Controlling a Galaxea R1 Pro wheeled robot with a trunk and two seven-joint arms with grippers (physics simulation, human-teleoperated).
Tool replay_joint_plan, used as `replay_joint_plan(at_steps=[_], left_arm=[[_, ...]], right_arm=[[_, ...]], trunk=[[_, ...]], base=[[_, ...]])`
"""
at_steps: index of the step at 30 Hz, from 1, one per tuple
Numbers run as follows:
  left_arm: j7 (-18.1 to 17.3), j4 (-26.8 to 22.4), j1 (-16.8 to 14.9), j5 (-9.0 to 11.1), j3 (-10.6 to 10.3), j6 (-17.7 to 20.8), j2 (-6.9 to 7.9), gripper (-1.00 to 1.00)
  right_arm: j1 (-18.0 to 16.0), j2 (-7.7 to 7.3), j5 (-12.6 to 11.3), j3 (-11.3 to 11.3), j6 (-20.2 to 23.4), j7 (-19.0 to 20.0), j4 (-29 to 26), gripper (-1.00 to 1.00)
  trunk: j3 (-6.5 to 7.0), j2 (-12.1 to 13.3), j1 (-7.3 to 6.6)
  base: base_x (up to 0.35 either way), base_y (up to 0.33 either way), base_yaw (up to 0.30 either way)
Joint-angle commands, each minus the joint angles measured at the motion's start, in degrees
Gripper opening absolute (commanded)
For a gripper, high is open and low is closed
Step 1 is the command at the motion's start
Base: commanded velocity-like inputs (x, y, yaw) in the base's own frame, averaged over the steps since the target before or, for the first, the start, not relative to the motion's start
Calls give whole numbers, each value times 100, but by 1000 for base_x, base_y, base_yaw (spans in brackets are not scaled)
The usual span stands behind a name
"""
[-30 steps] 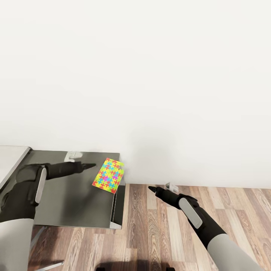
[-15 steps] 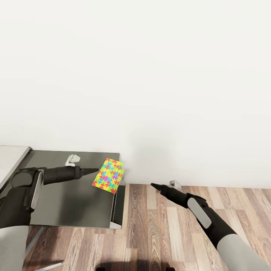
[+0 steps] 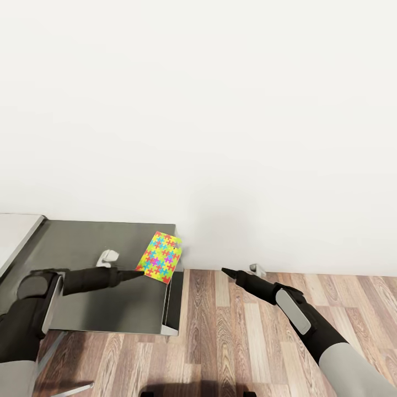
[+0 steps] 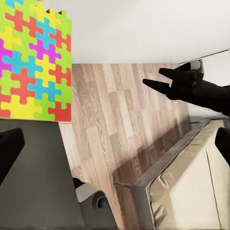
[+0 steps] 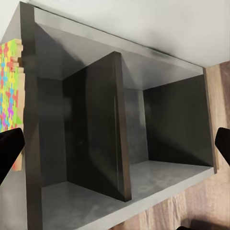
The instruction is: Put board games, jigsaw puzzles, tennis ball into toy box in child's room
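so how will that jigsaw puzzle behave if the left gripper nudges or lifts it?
The jigsaw puzzle looks flat, thin, probably light. It overhangs the dark cabinet's edge, so a push may tip it off. Interlocking pieces might flex if the left gripper lifts one edge.

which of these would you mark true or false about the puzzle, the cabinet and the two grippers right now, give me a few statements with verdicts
1. The jigsaw puzzle lies on top of the dark grey cabinet, near its corner by the wall. True.
2. The left gripper is clamped on the puzzle and lifting it. False: its tip is just at the puzzle's near edge, and the puzzle lies flat.
3. The right gripper hangs over the wooden floor, beside the cabinet. True.
4. The right gripper carries a tennis ball. False: its fingers are apart in the right wrist view, with nothing between them.
5. In the right wrist view the cabinet has two open compartments split by a divider. True.
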Motion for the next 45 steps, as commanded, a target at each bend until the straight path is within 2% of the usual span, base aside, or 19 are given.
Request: replay_joint_plan(at_steps=[1, 6, 17, 45], left_arm=[[-48, -3, 61, -38, 6, 46, -3, 100], [-62, -36, 163, -29, 0, 30, -11, 100], [-71, -46, 183, -24, 51, 26, -8, 100], [-80, -55, 184, -5, 10, 29, -7, 100]], right_arm=[[-4, -5, -33, 13, 17, -2, -2, 100], [-4, -3, -34, 13, 16, 0, -3, 100], [-4, -3, -34, 13, 0, 7, -3, 100], [-4, -3, -38, 13, -10, 7, -1, 100]], trunk=[[-8, -10, 3], [-8, -10, 3], [5, -10, 3], [261, -10, 3]], base=[[0, 0, 0], [0, 0, 0], [0, 0, 0], [0, 0, 0]])
